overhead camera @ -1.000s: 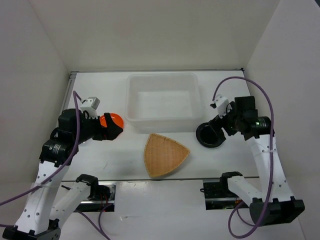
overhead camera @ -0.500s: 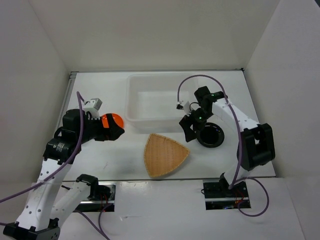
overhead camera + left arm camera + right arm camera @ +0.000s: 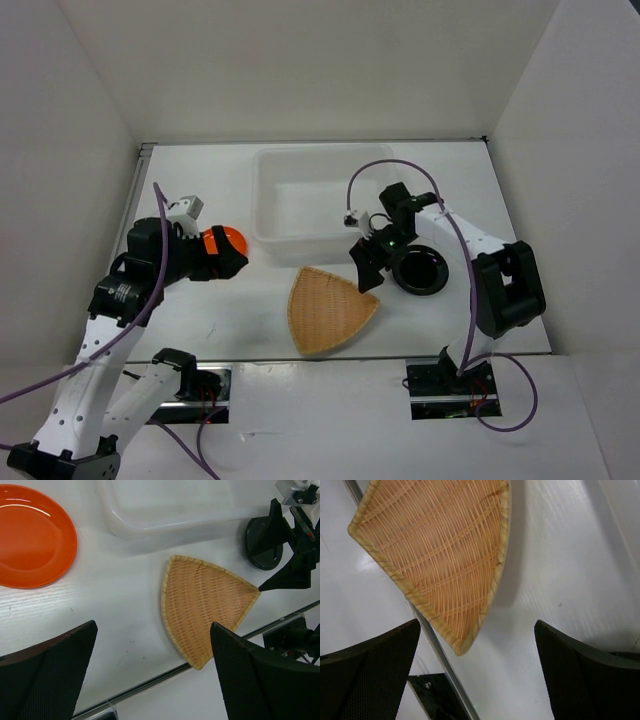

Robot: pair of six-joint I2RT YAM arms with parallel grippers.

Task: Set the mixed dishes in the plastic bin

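- Right gripper has shifted a little left and toward the near edge since half a second ago. It now sits over the right corner of the basket. A second ago it was on the far side of the black plate.
- Its jaws stand wide apart with nothing between them. The right wrist view shows the gripper over bare desk, with the basket's rim just ahead.
- In the left wrist view, one dark finger of the right gripper points at the basket's right corner. Whether it touches cannot be told.
- Left gripper has barely changed place. Its jaws are spread wide and hold nothing, as the left wrist view shows.
- Orange plate lies flat on the desk, left of the bin, partly hidden under the left gripper from above. In the left wrist view the plate lies ahead and to the left, outside the jaws.
- The bin stands at the desk's middle, toward the back. Its visible floor holds no dish.
- The basket lies flat just in front of the bin, apart from it, near the desk's front edge.
- The black plate lies on the desk right of the basket, off the bin's front right corner, just beside the right gripper.
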